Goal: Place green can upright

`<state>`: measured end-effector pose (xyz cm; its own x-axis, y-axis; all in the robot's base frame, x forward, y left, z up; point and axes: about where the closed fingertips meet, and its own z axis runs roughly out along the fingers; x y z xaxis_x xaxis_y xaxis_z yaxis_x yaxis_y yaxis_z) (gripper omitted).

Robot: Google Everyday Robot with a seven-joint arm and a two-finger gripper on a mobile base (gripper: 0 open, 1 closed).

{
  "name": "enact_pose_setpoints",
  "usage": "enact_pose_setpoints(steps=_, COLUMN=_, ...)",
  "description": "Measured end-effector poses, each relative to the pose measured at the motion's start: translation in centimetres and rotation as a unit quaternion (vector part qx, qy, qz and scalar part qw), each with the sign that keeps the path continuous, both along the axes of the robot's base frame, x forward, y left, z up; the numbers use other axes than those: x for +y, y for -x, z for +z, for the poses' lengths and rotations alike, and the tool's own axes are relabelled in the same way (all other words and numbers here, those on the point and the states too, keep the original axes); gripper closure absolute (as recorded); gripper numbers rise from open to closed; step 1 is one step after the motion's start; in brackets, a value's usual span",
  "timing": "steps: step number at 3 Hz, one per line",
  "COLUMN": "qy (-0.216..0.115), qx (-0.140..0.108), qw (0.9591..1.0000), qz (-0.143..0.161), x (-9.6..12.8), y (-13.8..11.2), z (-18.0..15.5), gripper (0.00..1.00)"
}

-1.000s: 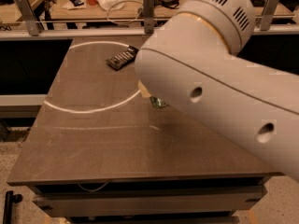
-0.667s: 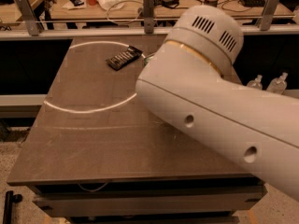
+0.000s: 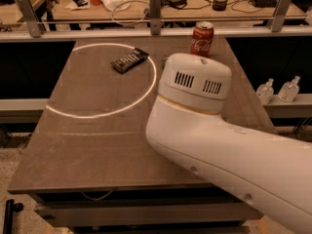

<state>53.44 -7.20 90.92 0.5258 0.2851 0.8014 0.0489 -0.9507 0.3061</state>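
My white arm reaches across the right half of the brown table from the lower right. Its round vented joint covers the middle back of the table. The gripper is hidden behind this joint, so I do not see it. A small greenish edge shows just left of the joint's top. It looks like part of the green can, and the rest of the can is hidden by the arm.
A red cola can stands upright at the table's back edge. A dark snack bar lies at back left inside a white circle of light. A metal rail runs behind the table. Two clear bottles stand on a shelf at right.
The arm has moved lower in view and slightly to the left, and its joint now faces differently. The red cola can and more of the tabletop have come into view.
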Motion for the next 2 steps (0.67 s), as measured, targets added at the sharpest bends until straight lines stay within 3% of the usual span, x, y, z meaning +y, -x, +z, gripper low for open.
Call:
enact_pose_setpoints(steps=1, qy=0.021, qx=-0.044, qw=0.9984, qz=-0.031, x=-0.38, y=0.27, z=0.25, gripper=1.0)
enact_pose_setpoints(steps=2, qy=0.025, qx=-0.084, qw=0.9938, qz=-0.068, x=-0.03, y=1.15, z=0.15, gripper=1.0)
